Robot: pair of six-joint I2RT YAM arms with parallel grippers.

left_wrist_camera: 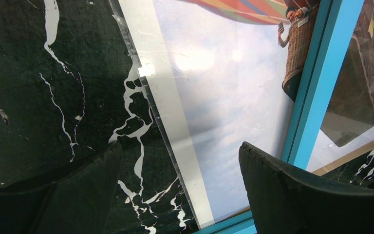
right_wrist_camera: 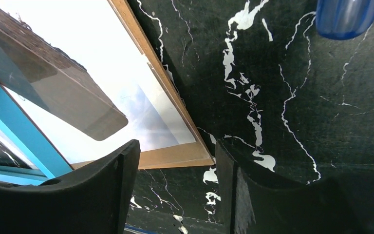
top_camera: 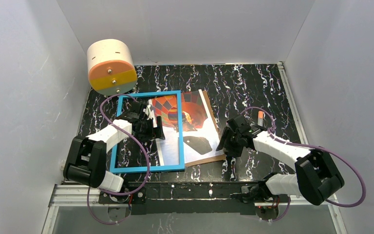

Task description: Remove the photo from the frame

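Observation:
The blue frame lies flat on the black marbled table. The photo of a hot-air balloon lies skewed under it and sticks out past the frame's right bar, on a brown backing board. My left gripper hovers inside the frame opening, open, straddling the photo's pale left edge, with the frame's bar to the right. My right gripper is open and empty just off the board's near right corner. In the right wrist view the photo and frame lie to the left.
A white and orange drum stands at the back left, close to the frame's far corner. A small orange and white item lies right of the right gripper. A blue object shows at the top right of the right wrist view. White walls enclose the table.

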